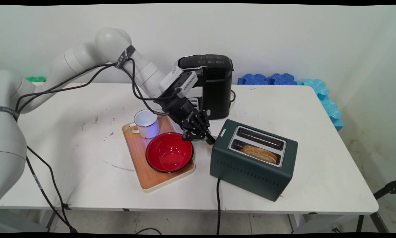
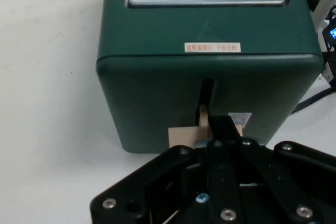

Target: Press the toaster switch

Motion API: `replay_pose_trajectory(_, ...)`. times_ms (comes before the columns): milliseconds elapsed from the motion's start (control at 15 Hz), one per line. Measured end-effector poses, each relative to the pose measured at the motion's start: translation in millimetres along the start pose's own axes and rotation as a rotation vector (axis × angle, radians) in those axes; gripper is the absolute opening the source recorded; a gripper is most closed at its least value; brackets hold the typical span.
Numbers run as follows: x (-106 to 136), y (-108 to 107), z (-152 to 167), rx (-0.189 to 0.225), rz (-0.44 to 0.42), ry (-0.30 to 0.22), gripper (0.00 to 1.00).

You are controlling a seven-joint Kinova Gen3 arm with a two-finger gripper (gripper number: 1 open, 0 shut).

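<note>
The tool [image 1: 208,138], fingers pressed together, touches the lever [image 2: 184,136] on the green toaster [image 1: 251,165]; toast [image 1: 259,153] sits in one slot.

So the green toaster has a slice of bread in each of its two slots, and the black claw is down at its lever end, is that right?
Not quite. Only one slot of the toaster holds bread; the other is empty, as both views show. The gripper is indeed at its lever end.

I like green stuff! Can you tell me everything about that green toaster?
The toaster is a dark green box, metal-looking, standing upright on the white table. Its silver top has two slots; the near one holds toast. A black cord runs off its front. The black hand presses its fingertips on the pale lever at the end.
</note>
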Motion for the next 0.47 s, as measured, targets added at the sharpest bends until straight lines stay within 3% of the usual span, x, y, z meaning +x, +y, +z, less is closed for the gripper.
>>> replay_pose_trajectory(467,-4.6,3.8,-2.0,0.005,-0.009,-0.007,0.0)
